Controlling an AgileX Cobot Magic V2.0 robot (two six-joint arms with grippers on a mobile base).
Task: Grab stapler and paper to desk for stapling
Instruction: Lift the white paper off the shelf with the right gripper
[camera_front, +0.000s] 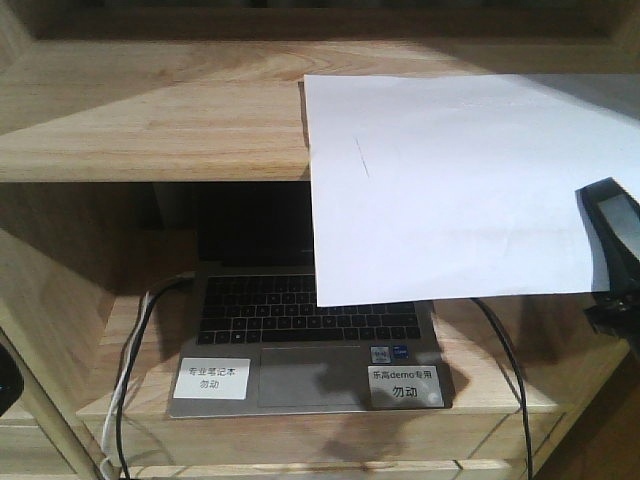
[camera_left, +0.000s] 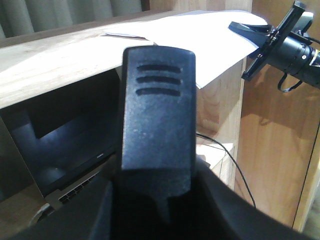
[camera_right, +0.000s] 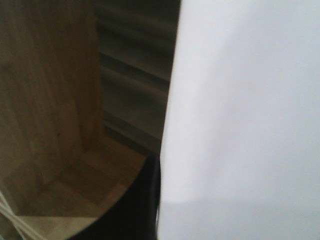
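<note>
Paper position: the paper (camera_front: 450, 190) lies on the upper shelf board (camera_front: 150, 120) at its right end. Its near half juts past the board's front edge.
Decisive relation: the paper's right edge, near the front right corner, lies at the right gripper (camera_front: 608, 255). One dark finger is above the sheet and a dark part is below it. The right arm is the nearer one.
Right fingers: they straddle the edge, but I cannot tell whether they are pressed onto the sheet.
Stapler position: the stapler (camera_left: 157, 115) fills the left wrist view. Its ribbed end points away from the wrist and its long axis runs along the gripper's line.
Left fingers: the left gripper (camera_left: 160, 215) is judged to be clamped on the stapler, though the pads are hidden.
Compartment below: it holds an open laptop (camera_front: 300, 340) directly under the overhanging paper, with cables at each side.
Desk: not identified in any view.
Next move: judged to be drawing the sheet forward off the board.
</note>
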